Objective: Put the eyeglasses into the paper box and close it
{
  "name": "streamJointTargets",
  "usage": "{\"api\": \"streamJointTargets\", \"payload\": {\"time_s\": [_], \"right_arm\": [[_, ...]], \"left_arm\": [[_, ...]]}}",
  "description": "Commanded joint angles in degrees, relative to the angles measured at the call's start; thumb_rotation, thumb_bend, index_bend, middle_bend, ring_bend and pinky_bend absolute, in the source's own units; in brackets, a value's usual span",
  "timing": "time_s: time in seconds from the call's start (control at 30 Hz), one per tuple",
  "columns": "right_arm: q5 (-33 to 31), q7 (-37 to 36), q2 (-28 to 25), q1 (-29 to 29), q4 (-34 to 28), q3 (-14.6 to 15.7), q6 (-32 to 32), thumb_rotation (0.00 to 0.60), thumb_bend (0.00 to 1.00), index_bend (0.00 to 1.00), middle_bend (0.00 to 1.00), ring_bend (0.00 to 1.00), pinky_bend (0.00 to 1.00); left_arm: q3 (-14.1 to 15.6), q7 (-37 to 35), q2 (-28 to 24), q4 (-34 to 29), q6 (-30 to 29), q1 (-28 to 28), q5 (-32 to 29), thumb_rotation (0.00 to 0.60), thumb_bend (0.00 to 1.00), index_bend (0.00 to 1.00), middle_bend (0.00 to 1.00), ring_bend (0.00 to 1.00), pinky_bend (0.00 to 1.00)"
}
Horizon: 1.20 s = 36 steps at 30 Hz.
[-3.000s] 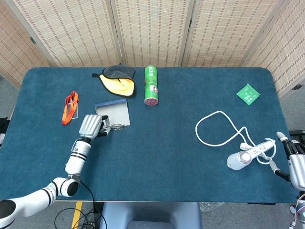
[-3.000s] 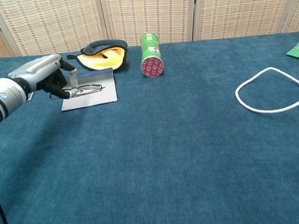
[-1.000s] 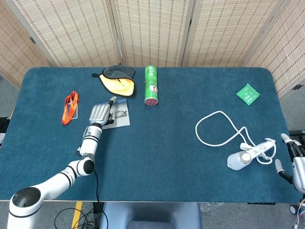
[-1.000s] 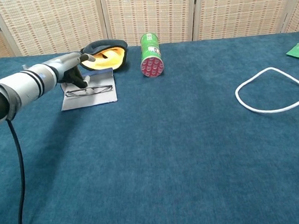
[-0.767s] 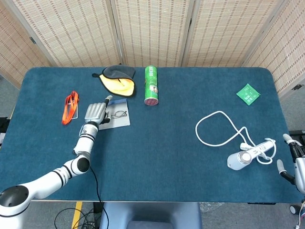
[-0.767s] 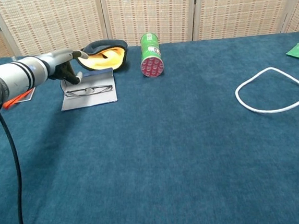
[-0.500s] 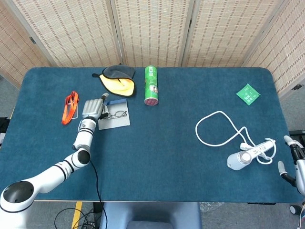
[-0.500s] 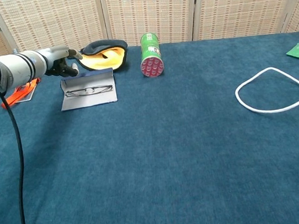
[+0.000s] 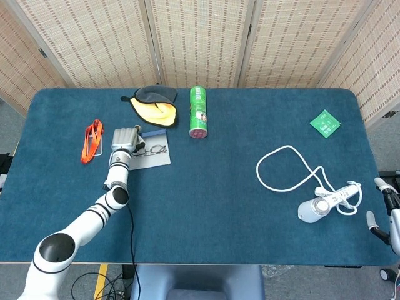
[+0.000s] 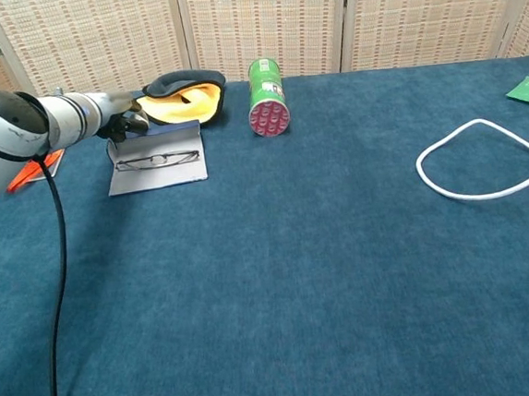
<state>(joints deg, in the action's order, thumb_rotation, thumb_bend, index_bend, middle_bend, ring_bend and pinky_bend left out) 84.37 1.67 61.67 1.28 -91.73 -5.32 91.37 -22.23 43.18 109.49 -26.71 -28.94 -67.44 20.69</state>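
While the left hand (image 9: 125,138) sits curled at the paper box's (image 9: 152,159) left edge in the head view, the eyeglasses (image 9: 154,149) lie on the flat box just right of its fingers, unheld; the right hand (image 9: 390,220) is cut off, grip unclear. From the chest view the left hand (image 10: 120,118) is partly hidden behind its forearm, holding nothing visible, eyeglasses (image 10: 155,159) on the box (image 10: 158,172) just below it.

Left hand (image 10: 120,118) at the far-left edge of the paper box (image 10: 157,161) — eyeglasses (image 10: 156,158) lie just right of it; green can (image 10: 267,97) farther right.
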Motion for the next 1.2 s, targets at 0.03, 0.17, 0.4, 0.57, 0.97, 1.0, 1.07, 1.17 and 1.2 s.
{"api": "streamJointTargets", "payload": {"time_s": [0.03, 0.17, 0.4, 0.57, 0.97, 1.0, 1.07, 1.17, 1.2], "right_arm": [[-0.3, 0.1, 0.1, 0.0, 0.0, 0.0, -0.2, 0.6, 0.44, 0.1, 0.25, 0.39, 0.24], [-0.6, 0.2, 0.1, 0.0, 0.0, -0.1, -0.3, 0.6, 0.44, 0.1, 0.25, 0.39, 0.24], [-0.6, 0.1, 0.1, 0.1, 0.1, -0.1, -0.3, 0.6, 0.44, 0.1, 0.25, 0.39, 0.24], [-0.3, -0.2, 0.2, 0.1, 0.3, -0.1, -0.2, 0.6, 0.44, 0.1, 0.25, 0.39, 0.24], [0.9, -0.8, 0.4, 0.0, 0.5, -0.1, 0.4, 0.6, 0.44, 0.1, 0.25, 0.39, 0.24], [0.9, -0.8, 0.5, 0.0, 0.5, -0.1, 0.4, 0.6, 0.44, 0.1, 0.25, 0.39, 0.24], [1.1, -0.8, 0.5, -0.2, 0.5, -0.1, 0.3, 0.6, 0.44, 0.1, 0.25, 0.39, 0.24], [1.4, -0.8, 0.5, -0.3, 0.5, -0.1, 0.3, 0.6, 0.44, 0.1, 0.25, 0.39, 0.24], [1.5, -0.8, 0.5, -0.4, 0.4, -0.1, 0.3, 0.6, 0.44, 0.1, 0.25, 0.39, 0.24]], "left_arm": [[-0.2, 1.5, 1.6, 2.3, 1.7, -1.4, -1.2, 0.234, 0.88, 0.21, 1.0, 0.94, 1.0], [-0.7, 1.8, 2.6, 3.3, 2.9, -2.6, -1.1, 0.232, 0.88, 0.25, 1.0, 0.94, 1.0], [-0.3, -0.9, 1.8, -0.6, 2.3, -2.6, 2.7, 0.23, 0.88, 0.34, 1.0, 0.94, 1.0], [1.2, -3.3, -1.9, -9.7, -0.3, -0.3, 6.5, 0.225, 0.88, 0.36, 1.0, 0.94, 1.0], [6.4, -6.6, -13.7, -37.1, -12.1, 6.9, 14.5, 0.271, 0.88, 0.34, 1.0, 0.94, 1.0], [6.6, -7.4, -14.5, -38.5, -12.7, 7.4, 15.4, 0.311, 0.87, 0.32, 1.0, 0.94, 1.0], [7.0, -9.3, -16.2, -41.4, -14.5, 8.8, 18.2, 0.467, 0.79, 0.29, 1.0, 0.93, 1.0], [7.9, -12.3, -18.1, -44.3, -17.2, 10.9, 22.8, 0.598, 0.66, 0.26, 1.0, 0.92, 0.99], [8.2, -13.9, -18.7, -45.1, -18.2, 11.8, 24.5, 0.6, 0.63, 0.26, 1.0, 0.92, 0.99]]}}
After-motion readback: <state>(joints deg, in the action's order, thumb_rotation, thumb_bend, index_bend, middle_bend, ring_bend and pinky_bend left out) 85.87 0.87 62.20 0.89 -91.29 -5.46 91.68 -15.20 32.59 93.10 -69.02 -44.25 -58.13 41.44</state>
